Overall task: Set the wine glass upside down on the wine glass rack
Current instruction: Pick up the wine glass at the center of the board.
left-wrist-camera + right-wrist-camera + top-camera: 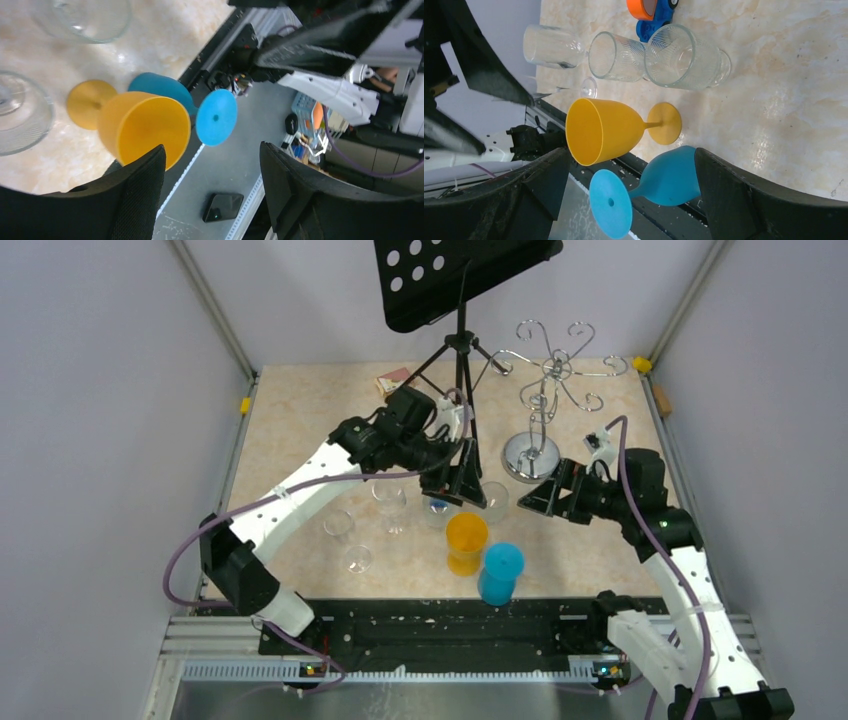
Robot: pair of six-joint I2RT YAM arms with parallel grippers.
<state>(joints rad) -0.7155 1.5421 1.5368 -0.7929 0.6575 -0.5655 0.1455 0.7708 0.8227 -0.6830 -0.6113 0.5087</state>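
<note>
The chrome wine glass rack (545,390) stands at the back right on its round base (531,455); nothing hangs on its hooks. An orange wine glass (466,540) stands upright near the front. A blue wine glass (500,573) stands upside down beside it. Both show in the left wrist view, orange (145,125) and blue (216,117), and in the right wrist view, orange (604,131) and blue (664,177). My left gripper (465,480) (211,155) is open and empty behind the orange glass. My right gripper (545,498) (631,155) is open and empty beside the rack base, aimed at the blue glass.
A black music stand (460,280) on tripod legs stands at the back, left of the rack. Several clear glasses (390,502) (676,57) stand left of and behind the orange glass. A small orange and blue object (651,12) lies by them. The black rail (430,625) runs along the near edge.
</note>
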